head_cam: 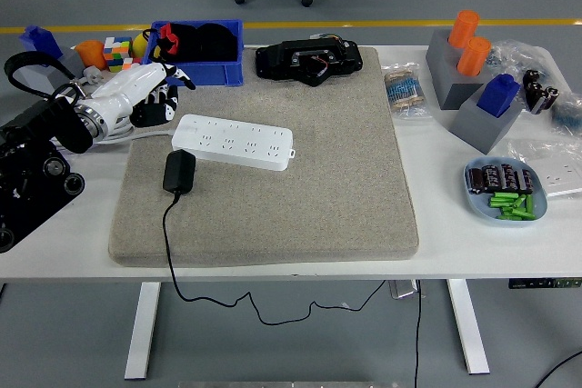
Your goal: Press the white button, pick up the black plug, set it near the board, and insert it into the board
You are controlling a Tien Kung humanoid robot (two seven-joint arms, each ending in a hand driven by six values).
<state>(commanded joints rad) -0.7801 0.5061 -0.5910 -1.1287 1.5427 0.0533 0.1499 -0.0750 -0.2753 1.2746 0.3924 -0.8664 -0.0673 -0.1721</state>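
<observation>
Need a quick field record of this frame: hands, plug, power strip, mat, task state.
left hand: over the mat's far-left corner, just left of the strip, fingers relaxed, holding nothing
right hand: not in view
power strip: white, flat on the grey mat, angled, left of centre
black plug: lying on the mat just in front of the strip's left end, cable trailing off the near edge
task state: plug not picked up, not inserted

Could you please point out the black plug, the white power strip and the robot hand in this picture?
black plug [179, 173], head view, centre of its body.
white power strip [234, 141], head view, middle of its top face.
left robot hand [156, 97], head view, middle of the hand.
</observation>
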